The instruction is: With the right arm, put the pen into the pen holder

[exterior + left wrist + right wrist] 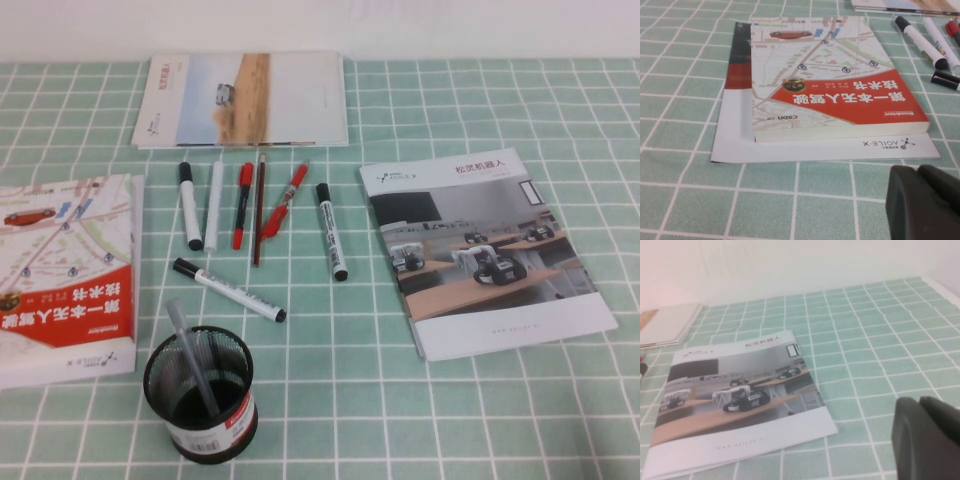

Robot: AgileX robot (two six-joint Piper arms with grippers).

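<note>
The grey pen (192,357) stands tilted inside the pen holder (200,393), at seven o'clock on the table. Left gripper (922,202) and right gripper (927,440) sit low at their stations, fingers together and empty. The task appears done; any further withdrawal should avoid the holder.

8 pens (216,204), 3 booklets (488,252)

- The left gripper (925,200) is showing dark at the frame's corner, its fingers lying pressed together.
- A red and white book (830,80) is lying on a white booklet (790,147).
- Markers (922,42) are lying beyond, on the green checked tablecloth (685,100).
</note>
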